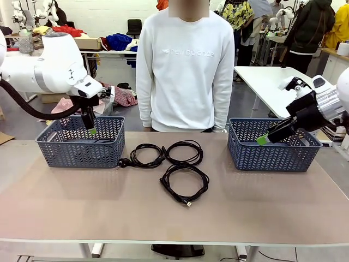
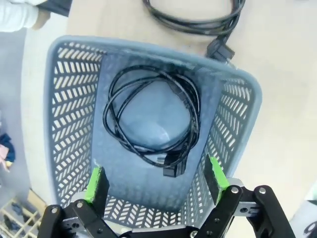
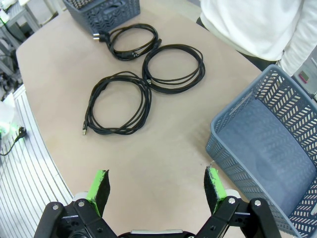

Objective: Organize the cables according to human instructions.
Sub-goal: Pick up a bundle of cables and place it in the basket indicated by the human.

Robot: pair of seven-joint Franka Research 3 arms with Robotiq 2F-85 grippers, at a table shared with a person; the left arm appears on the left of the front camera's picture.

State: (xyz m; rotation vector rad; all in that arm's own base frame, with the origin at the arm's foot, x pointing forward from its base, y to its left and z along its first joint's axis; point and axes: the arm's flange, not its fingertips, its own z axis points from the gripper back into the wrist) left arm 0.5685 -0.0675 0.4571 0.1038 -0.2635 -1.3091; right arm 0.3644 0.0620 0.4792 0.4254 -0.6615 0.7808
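Observation:
Three cables lie coiled on the table between the baskets: one with a chunky plug (image 1: 143, 155), one beside it (image 1: 184, 152), and a nearer one (image 1: 184, 183) ending in a small silver connector. A further coiled cable (image 2: 151, 119) rests on the floor of the left basket (image 1: 80, 141). My left gripper (image 1: 91, 130) hangs open just above that basket, its green pads (image 2: 96, 181) wide apart and holding nothing. Over the right basket (image 1: 272, 144) my right gripper (image 1: 264, 140) is open too, tilted toward the table. The human (image 1: 185, 65) stands behind the table, arms down.
The right basket (image 3: 270, 148) has nothing inside it. The tan table (image 1: 262, 202) has free room in front of and around the coils. A white table (image 1: 267, 79) and other people stand in the background on the right.

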